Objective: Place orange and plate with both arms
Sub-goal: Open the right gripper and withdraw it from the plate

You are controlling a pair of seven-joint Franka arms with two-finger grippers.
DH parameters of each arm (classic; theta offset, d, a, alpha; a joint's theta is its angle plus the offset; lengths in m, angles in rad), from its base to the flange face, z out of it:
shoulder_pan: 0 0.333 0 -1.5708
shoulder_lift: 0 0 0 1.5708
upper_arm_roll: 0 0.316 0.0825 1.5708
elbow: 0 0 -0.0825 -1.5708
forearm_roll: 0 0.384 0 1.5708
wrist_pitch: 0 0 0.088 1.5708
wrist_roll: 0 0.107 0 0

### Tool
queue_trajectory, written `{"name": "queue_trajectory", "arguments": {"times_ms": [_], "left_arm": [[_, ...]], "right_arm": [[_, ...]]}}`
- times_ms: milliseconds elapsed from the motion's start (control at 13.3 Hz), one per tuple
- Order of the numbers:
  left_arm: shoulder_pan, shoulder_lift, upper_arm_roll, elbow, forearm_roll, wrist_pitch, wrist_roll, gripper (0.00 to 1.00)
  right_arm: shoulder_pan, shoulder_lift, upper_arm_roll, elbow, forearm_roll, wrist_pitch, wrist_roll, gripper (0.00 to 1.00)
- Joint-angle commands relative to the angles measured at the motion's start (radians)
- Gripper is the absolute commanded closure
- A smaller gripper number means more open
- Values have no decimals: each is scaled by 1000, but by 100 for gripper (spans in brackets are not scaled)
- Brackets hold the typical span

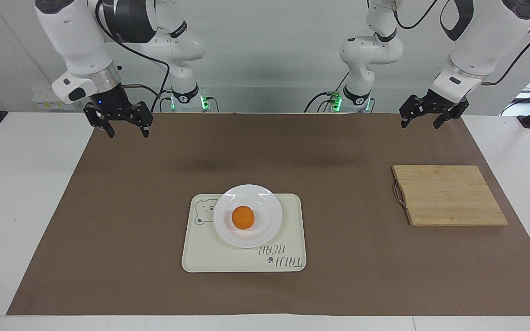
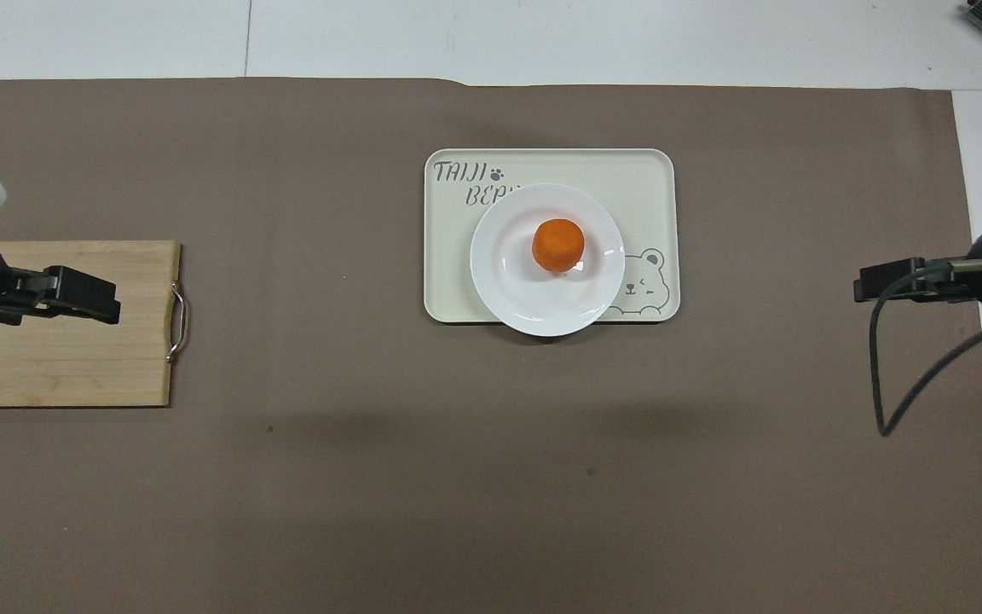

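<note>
Orange (image 1: 242, 217) sits on plate (image 1: 247, 215), frame centre, w/ plate on cream tray (image 1: 243, 257). Right gripper (image 1: 118, 120) hangs upper left of facing view over mat (image 1: 329, 151) corner, fingers spread wide, holding nothing. Left gripper (image 1: 432, 111) hangs upper right, also wide, empty. Wooden board (image 1: 448, 195) lies mid-right, well apart from tray.

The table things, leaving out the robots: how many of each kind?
Small round orange fruit: 1
Round glossy white plate: 1
Cream rectangular bear tray: 1
Bamboo cutting board with metal handle: 1
Brown paper mat: 1
Total: 5
</note>
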Motion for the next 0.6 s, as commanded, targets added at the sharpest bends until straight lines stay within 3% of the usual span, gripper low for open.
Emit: {"name": "queue_trajectory", "arguments": {"times_ms": [0,225,526], "left_arm": [[6,9,-4,21,19,-17,-4,0],[6,9,-4,21,19,-17,-4,0],[6,8,-4,21,19,-17,-4,0]], "right_arm": [[4,10,7,109,-31,-112,32,0],[7,-2,20,183,-63,-218,31,0],[-2,-37,17,145,-52,-209,17,0]]}}
